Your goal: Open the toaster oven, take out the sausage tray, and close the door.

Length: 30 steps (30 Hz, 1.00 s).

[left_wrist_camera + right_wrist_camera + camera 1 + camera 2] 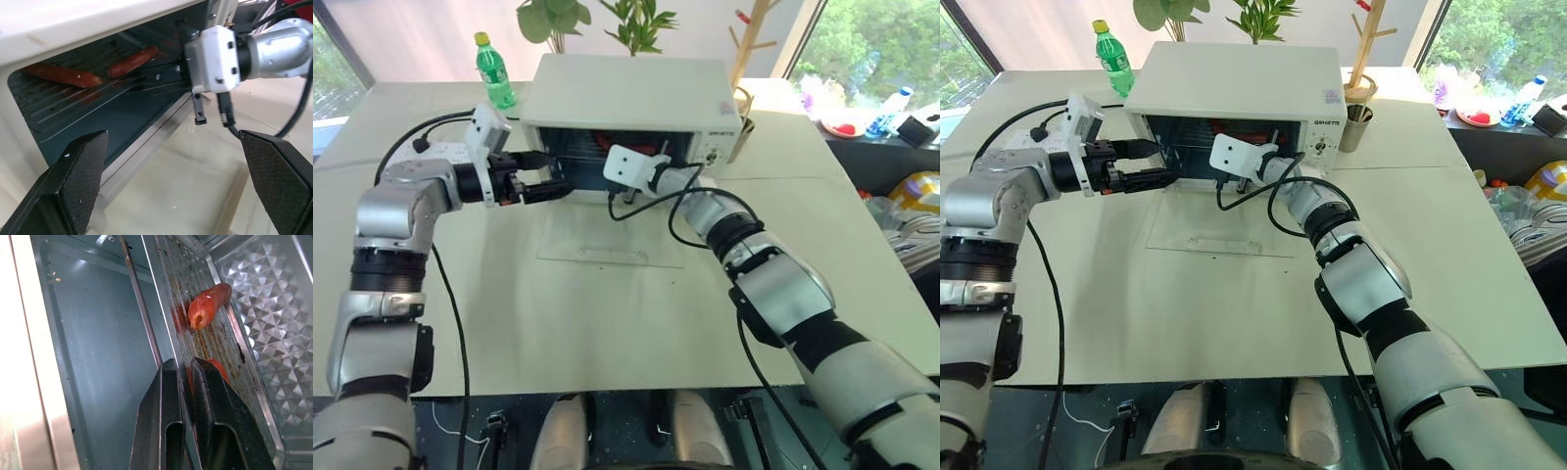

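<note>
While inside the toaster oven, sausage tray rim between right hand fingers.

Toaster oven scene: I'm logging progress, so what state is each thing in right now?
Toaster oven: open at the front.
Door: folded down flat on the table.
Sausage tray: inside the oven, two sausages on it.
Left gripper: open, holding nothing.
Right gripper: shut on the tray's edge.
Green bottle: upright, capped.

Toaster oven: white casing, dark interior. Sausage tray: shiny metal, brown-stained; sausages red. Oven wall beside tray: embossed diamond pattern. Door: clear glass. Gripper fingers: black, finely textured pads. Bottle: green, yellow cap. Table: cream.
</note>
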### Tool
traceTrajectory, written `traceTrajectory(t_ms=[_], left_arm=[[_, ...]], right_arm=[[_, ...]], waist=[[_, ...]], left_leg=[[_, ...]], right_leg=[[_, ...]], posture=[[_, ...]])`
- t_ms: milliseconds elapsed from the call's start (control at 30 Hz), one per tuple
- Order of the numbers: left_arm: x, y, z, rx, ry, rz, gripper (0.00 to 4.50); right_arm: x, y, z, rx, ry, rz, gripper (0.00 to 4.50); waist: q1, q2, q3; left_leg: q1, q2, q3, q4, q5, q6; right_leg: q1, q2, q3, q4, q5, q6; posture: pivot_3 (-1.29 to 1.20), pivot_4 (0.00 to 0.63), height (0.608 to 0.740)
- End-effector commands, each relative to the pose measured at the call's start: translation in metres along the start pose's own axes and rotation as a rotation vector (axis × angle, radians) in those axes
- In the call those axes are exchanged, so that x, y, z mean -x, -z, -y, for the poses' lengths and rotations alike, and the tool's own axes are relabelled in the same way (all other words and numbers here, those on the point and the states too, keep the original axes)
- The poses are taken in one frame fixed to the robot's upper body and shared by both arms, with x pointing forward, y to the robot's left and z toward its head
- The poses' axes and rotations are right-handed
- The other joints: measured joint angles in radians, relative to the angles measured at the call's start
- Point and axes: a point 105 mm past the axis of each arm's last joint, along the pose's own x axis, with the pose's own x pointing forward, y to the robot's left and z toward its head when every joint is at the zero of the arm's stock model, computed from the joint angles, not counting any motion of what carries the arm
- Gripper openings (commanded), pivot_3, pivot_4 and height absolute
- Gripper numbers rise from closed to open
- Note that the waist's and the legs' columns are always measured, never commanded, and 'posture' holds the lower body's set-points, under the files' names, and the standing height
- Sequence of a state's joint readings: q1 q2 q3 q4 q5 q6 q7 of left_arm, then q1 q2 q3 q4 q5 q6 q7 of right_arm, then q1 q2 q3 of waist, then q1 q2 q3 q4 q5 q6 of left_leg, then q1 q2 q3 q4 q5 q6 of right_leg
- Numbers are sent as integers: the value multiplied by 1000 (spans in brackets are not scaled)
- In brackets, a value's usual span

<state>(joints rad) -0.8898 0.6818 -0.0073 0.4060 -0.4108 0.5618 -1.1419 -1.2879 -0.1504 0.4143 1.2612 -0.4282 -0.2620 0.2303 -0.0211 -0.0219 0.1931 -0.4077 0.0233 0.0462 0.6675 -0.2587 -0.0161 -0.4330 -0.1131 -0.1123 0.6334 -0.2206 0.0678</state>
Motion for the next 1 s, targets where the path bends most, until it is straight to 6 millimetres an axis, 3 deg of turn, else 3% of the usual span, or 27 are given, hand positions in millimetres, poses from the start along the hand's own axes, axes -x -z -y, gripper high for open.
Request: traceTrajectory(t_ms=[33, 767, 1000], left_arm=[[-4, -12, -5, -46, 10, 11, 4500], [-16, -23, -19, -71, 22, 25, 4500], [-16, -25, -19, -76, 23, 32, 4500]], right_arm=[[0, -16, 9, -35, 49, 78, 57], [26, -33, -12, 54, -9, 220, 57], [22, -28, -17, 15, -45, 171, 57]], waist=[[0, 0, 0], [0, 0, 0], [-4, 0, 0]], left_leg=[[0, 0, 0, 0, 0, 0], [0, 0, 0, 0, 0, 0], [0, 0, 0, 0, 0, 0]], right_leg=[[0, 0, 0, 0, 0, 0], [0, 0, 0, 0, 0, 0], [0, 0, 0, 1, 0, 0]], posture=[[0, 150, 717], [0, 150, 717], [0, 150, 717]])
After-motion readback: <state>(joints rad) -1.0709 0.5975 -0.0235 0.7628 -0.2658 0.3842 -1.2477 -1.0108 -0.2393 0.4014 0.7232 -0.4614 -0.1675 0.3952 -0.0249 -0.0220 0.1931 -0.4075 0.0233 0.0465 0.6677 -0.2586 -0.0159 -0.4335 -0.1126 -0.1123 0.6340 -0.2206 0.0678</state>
